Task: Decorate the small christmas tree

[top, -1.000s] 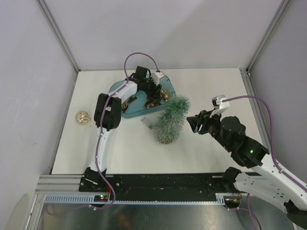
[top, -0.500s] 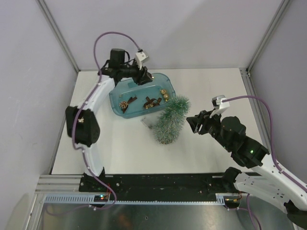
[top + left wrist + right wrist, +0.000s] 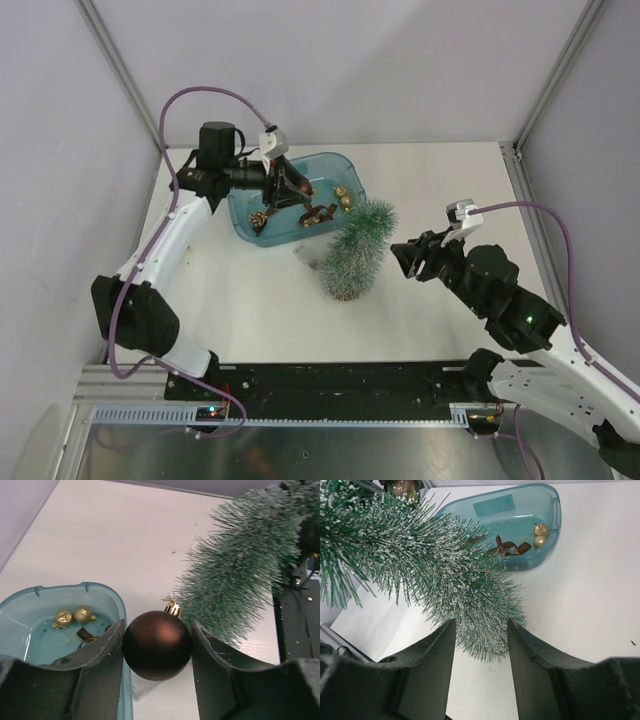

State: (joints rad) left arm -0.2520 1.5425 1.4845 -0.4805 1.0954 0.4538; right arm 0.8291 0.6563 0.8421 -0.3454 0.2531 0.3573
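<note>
The small christmas tree (image 3: 355,250), frosted green and bristly, is at the table's middle, just right of the blue tub (image 3: 335,170). My left gripper (image 3: 293,190) is shut on a matte brown ball ornament (image 3: 156,645) with a gold cap and holds it over the tub's near side, pointing at the tree (image 3: 240,575). My right gripper (image 3: 400,260) is open and empty, close to the tree's right side. In the right wrist view the tree's needles (image 3: 445,575) lie just beyond the open gripper (image 3: 481,665).
The tub (image 3: 490,505) holds two small gold balls (image 3: 539,535), brown ribbon bows (image 3: 510,546) and a small pine cone (image 3: 262,218). A clear plastic piece (image 3: 305,255) lies left of the tree. Grey walls close in the left, back and right.
My left arm has lifted out of the tub and swung its elbow out to the left; its gripper now hangs over the tub with the brown ball. The right arm and the tree have not moved.
</note>
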